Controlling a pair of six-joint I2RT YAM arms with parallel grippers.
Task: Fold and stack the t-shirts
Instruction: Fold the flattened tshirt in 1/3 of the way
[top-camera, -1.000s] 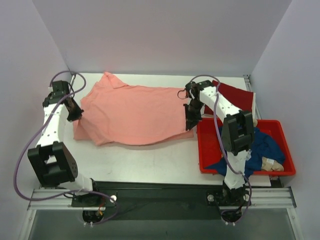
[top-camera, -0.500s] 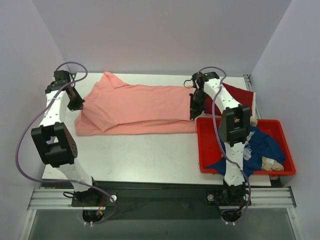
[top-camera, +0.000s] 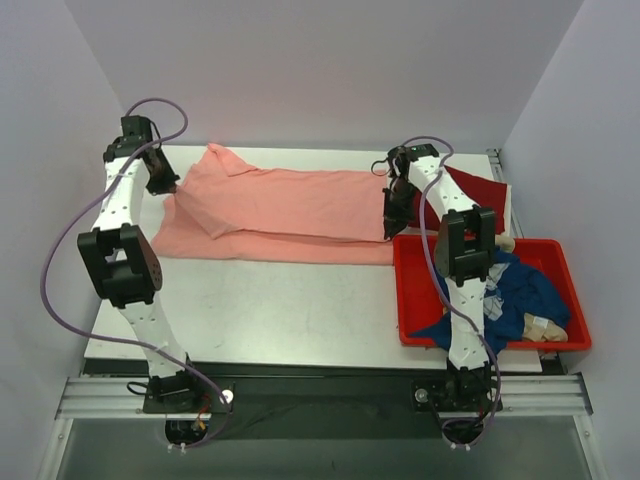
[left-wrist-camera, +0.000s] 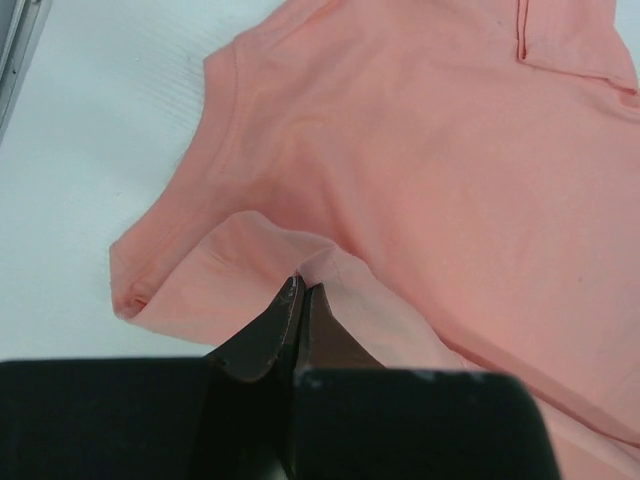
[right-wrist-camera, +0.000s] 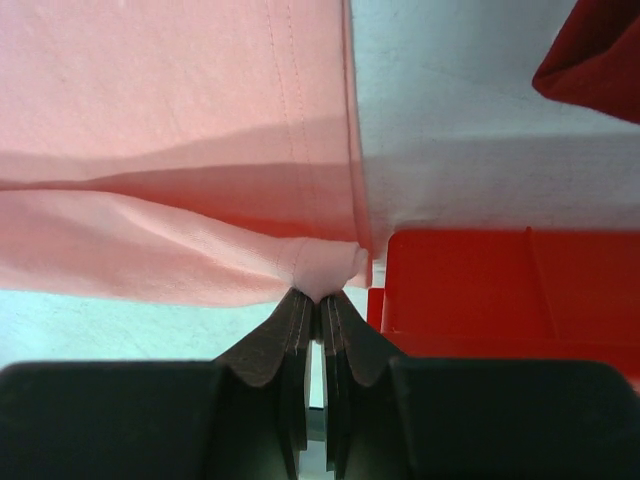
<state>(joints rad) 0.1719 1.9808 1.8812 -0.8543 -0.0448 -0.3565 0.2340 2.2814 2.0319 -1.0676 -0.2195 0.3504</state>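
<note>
One salmon-pink t-shirt (top-camera: 290, 205), ends in left tool (left-wrist-camera: 300, 288), right tool (right-wrist-camera: 318, 297).

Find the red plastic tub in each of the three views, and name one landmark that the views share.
Top external: the red tub is on the right side, below centre.
Left wrist: not in it.
Right wrist: lower right, just right of the right tool.
Shared landmark: the salmon-pink t-shirt, which shows in all three views.

One camera looks down from above and behind my bases over the whole table (top-camera: 300, 300); each wrist camera peers close past its fingers (left-wrist-camera: 262, 338); all share the salmon-pink t-shirt (top-camera: 300, 210).
</note>
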